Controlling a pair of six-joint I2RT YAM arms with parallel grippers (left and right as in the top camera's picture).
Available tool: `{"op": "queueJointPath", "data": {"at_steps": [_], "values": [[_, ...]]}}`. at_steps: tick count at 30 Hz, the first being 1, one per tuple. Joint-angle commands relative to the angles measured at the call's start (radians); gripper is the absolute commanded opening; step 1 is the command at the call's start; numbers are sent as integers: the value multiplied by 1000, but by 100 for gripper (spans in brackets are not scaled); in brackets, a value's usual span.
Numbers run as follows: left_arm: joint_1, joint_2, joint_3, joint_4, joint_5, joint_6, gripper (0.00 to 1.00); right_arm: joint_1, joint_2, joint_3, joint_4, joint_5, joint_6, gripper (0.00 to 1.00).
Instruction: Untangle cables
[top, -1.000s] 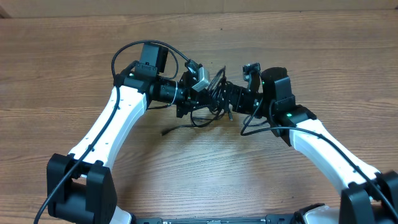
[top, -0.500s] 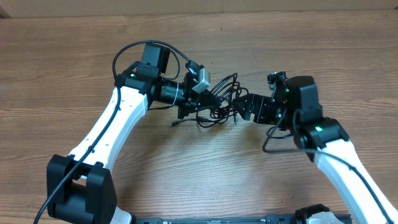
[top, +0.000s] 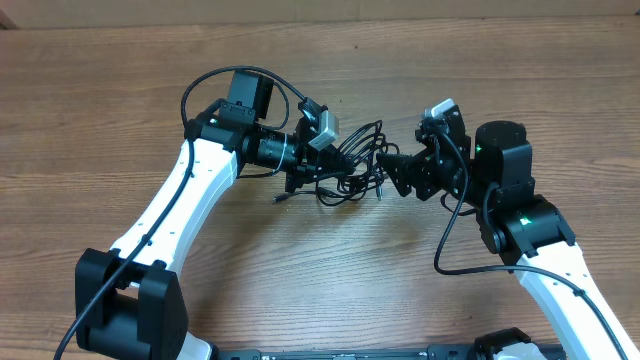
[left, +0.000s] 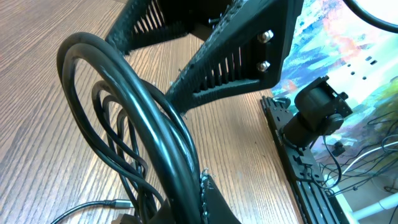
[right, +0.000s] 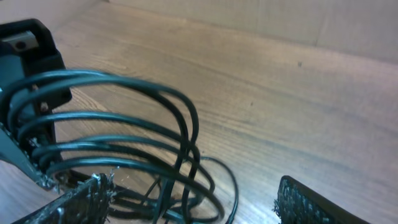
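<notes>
The cables (top: 355, 155) form a bunch of thin black loops held up above the wooden table between the two arms. A small plug tip (top: 283, 199) trails out to the lower left. My left gripper (top: 322, 174) is shut on the bunch's left side. In the left wrist view the loops (left: 134, 124) rise straight out of the pinched fingertips (left: 214, 205). My right gripper (top: 390, 172) stands open just right of the bunch. In the right wrist view the loops (right: 130, 121) arch ahead of its spread pads (right: 311, 205), which hold nothing.
The wooden table (top: 330, 280) stretches all around the arms. A pale wall or board (right: 298, 22) runs along the far edge. The right arm's own thicker wire (top: 455, 235) hangs in a loop beside its wrist.
My right gripper has pulled back to the right, off the bunch, and its wrist has turned. The loops have spread and shifted slightly right. The left arm has stayed in place.
</notes>
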Motion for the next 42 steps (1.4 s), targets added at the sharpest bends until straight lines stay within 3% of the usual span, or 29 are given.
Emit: {"op": "queueJointPath", "data": {"at_steps": [1,11,15,23,29,33,42], "values": [[-2,-31,15,-5,41,19,4,2,-27,-2,14,8,-48,83],[-2,-31,15,-7,42,19,4,2,-39,-2,78,8,-48,82],[-2,-31,15,-14,46,18,4,3,2,-2,109,8,-47,77],[-2,-31,15,-18,53,18,4,4,106,-2,230,-16,-10,75],[-3,-31,15,-17,53,18,4,16,124,-2,258,-141,-10,76],[-3,-31,15,-17,61,18,4,41,124,-2,286,-142,-14,81],[-4,-31,15,-18,101,19,4,52,135,-2,381,-91,-48,80]]}}
